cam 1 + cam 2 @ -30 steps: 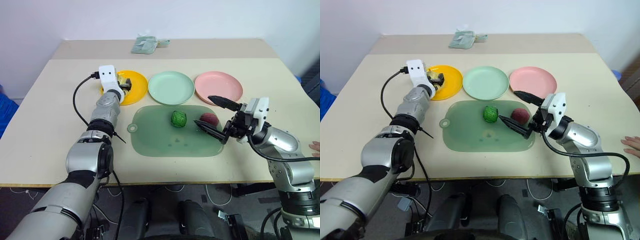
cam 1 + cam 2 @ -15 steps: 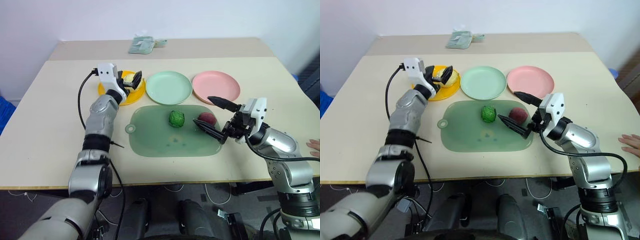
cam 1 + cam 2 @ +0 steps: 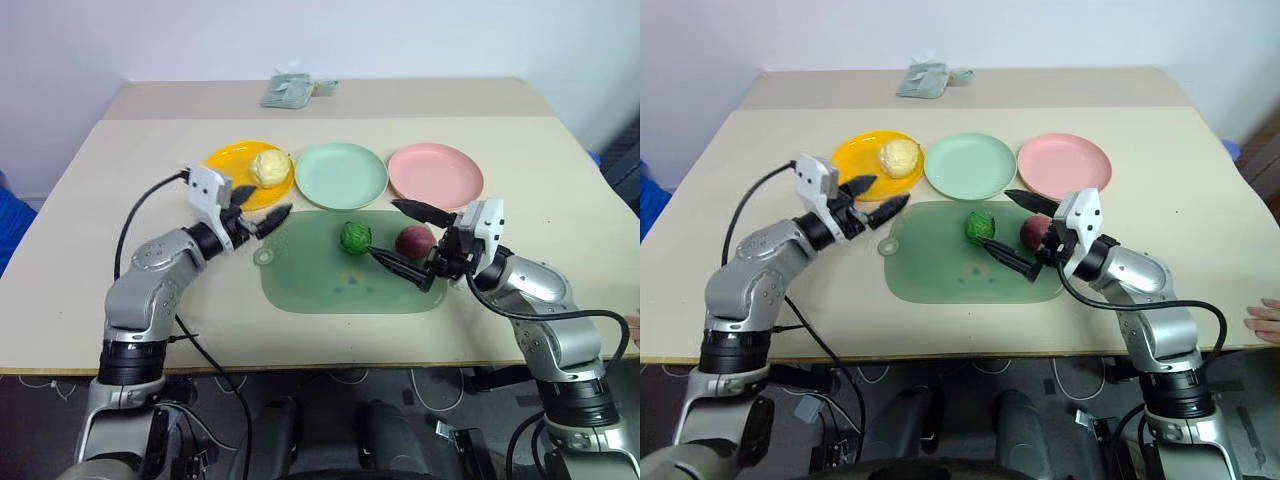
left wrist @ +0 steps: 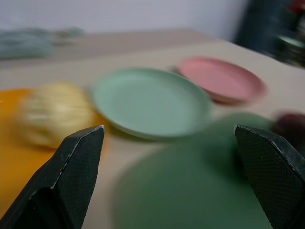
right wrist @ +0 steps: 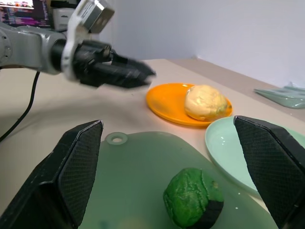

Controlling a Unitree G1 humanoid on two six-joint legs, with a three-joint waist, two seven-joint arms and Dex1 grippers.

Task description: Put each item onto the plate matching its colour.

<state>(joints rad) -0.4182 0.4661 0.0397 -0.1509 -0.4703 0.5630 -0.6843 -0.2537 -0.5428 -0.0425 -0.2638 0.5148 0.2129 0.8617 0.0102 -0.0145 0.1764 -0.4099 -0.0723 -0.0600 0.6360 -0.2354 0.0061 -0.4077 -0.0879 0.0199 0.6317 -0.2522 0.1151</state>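
The pale yellow ridged item [image 3: 268,167] lies on the yellow-orange plate [image 3: 228,160]. The mint green plate [image 3: 342,175] and the pink plate [image 3: 435,172] hold nothing. On the green mat [image 3: 320,285] lie the dark green bumpy ball [image 3: 355,237] and the dark red ball [image 3: 414,241]. My left gripper [image 3: 262,212] is open, level, near the mat's left corner, short of the yellow plate. My right gripper [image 3: 383,228] is open over the mat's right part. The red ball shows between its fingers from above, and the green ball [image 5: 193,202] lies just ahead of it. Nothing is gripped.
A folded pale green packet [image 3: 290,88] lies at the table's far edge. A person's hand [image 3: 1268,320] rests at the table's right edge. Bare tabletop lies to the left of the mat and along the front edge.
My left gripper has drawn back from the yellow plate toward the mat's corner and turned right, leaving the pale yellow item on the plate. The right gripper has hardly moved.
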